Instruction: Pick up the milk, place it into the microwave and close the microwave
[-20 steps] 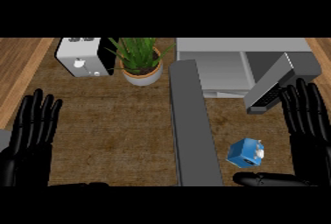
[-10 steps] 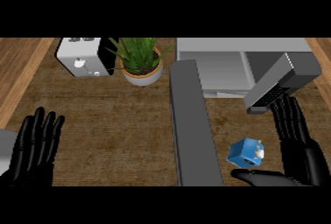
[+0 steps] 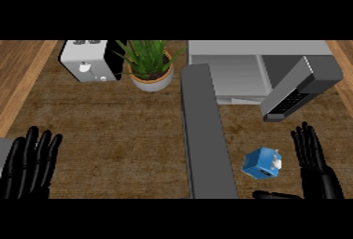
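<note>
The milk is a small blue carton with a white cap, standing on the counter at the lower right. My right hand is open just right of it, fingers straight and pointing up, thumb reaching under the carton near the lower edge; it does not touch the carton. The microwave stands at the back right, its door swung open at the left and its cavity showing. My left hand rests open at the lower left, fingers up.
The open microwave door, a long grey bar, runs from mid-counter to the lower edge, just left of the milk. A potted green plant and a white toaster stand at the back left. Wooden floor borders the counter at both sides.
Both hands have slid down toward the lower edge. The right hand now stands lower, beside the milk. The milk and microwave door have not moved.
</note>
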{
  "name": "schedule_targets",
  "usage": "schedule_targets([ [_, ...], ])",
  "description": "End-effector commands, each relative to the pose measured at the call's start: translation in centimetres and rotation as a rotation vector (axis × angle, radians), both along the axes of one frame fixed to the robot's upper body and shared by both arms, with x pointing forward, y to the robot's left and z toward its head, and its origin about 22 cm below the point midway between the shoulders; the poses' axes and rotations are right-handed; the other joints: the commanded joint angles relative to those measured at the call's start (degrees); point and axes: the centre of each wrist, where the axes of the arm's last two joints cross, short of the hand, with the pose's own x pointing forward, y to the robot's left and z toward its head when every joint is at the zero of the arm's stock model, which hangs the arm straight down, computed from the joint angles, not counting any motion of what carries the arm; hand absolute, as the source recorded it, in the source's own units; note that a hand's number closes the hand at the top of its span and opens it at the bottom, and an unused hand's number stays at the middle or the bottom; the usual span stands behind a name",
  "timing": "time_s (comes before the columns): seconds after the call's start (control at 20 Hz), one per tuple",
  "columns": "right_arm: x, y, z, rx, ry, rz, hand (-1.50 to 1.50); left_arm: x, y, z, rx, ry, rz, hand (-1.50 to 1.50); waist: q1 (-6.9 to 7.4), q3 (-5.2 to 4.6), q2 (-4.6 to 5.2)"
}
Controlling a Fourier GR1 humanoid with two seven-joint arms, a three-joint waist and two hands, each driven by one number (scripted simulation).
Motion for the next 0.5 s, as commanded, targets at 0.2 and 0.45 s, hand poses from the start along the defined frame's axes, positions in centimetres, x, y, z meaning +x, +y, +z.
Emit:
schedule_targets([
  [0.2, 0.6, -2.8, -5.5, 0.003, 0.006, -0.020, -1.50, -0.2, -0.9, -0.5, -0.013, 0.010, -0.012, -1.50, 0.08, -0.01, 0.04],
  [0.45, -0.1, -1.2, -7.2, 0.073, 0.013, -0.007, -1.50, -0.6, -0.6, 0.4, 0.022, -0.001, 0.013, -1.50, 0.00, -0.02, 0.00],
])
